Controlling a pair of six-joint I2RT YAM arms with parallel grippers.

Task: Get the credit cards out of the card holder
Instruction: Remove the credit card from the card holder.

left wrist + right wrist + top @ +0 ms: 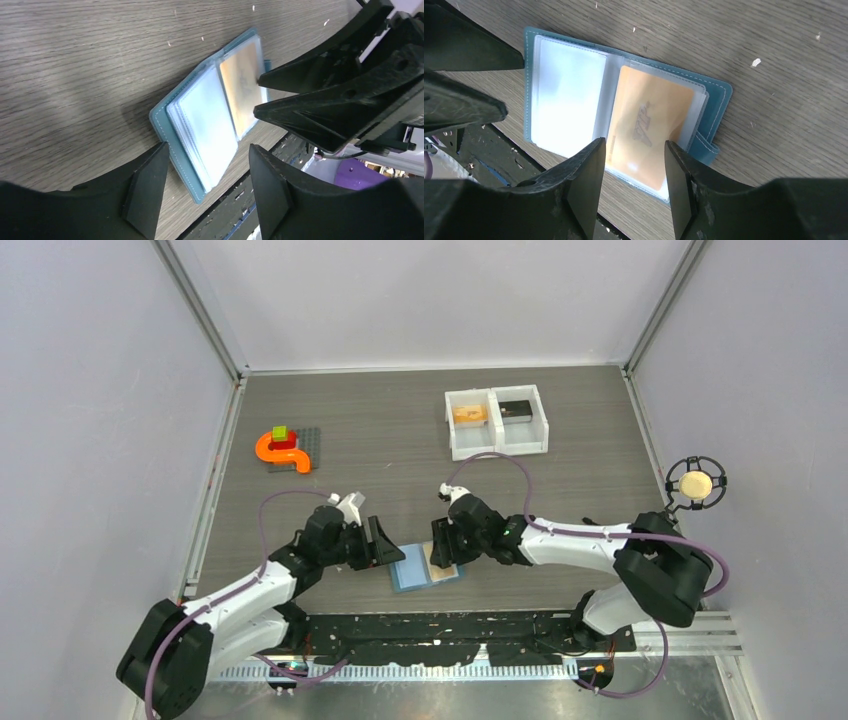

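Note:
The light-blue card holder [424, 569] lies open and flat near the table's front edge, its clear sleeves facing up. An orange-yellow credit card [649, 122] sits inside the right-hand sleeve [244, 82]. My left gripper [207, 155] hovers open over the holder's [200, 117] left page, one finger on either side of its near corner, holding nothing. My right gripper [634, 145] is open just above the card's near edge, over the holder [566, 90]. In the top view, the left gripper [385, 542] and right gripper [441, 544] face each other across the holder.
A white two-compartment tray [497, 450] stands at the back, holding an orange-yellow card [469, 413] on the left and a dark card [515, 409] on the right. An orange curved toy [281, 452] rests on a grey baseplate at the back left. The black front rail [450, 635] lies just in front of the holder.

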